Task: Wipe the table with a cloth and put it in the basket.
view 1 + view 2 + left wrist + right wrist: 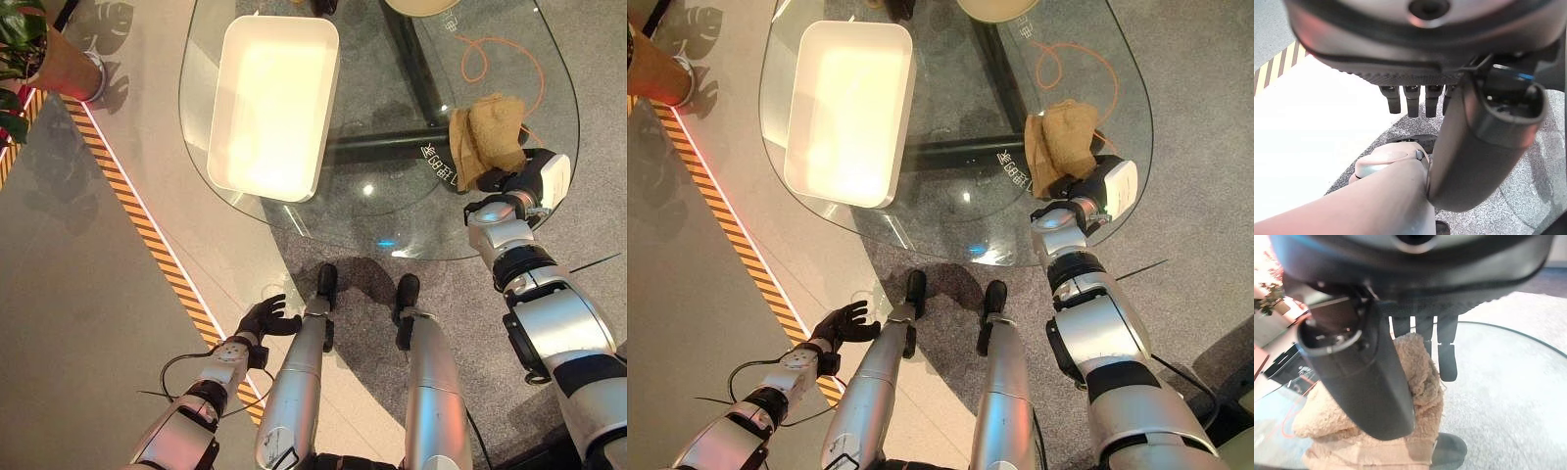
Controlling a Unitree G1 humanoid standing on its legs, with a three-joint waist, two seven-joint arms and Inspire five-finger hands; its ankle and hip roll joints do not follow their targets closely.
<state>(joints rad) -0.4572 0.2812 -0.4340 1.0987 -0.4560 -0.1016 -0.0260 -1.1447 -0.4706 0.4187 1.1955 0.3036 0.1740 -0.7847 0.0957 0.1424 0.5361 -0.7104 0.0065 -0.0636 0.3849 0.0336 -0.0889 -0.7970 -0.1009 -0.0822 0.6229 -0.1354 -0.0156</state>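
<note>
Cloth (488,137) lies bunched on the glass bench (392,220) near its right rim, tan and crumpled. Right hand (502,180) meets the cloth's near edge — its fingers (1448,363) curl down over the fabric with the thumb alongside, gripping it. White basket (272,103) stands well apart at the bench's left side, one corner at the glass edge, with bare glass between it and the cloth. Left hand (266,317) hangs low over the floor by a striped floor line (147,228), fingers (1412,100) loosely spread, holding nothing.
</note>
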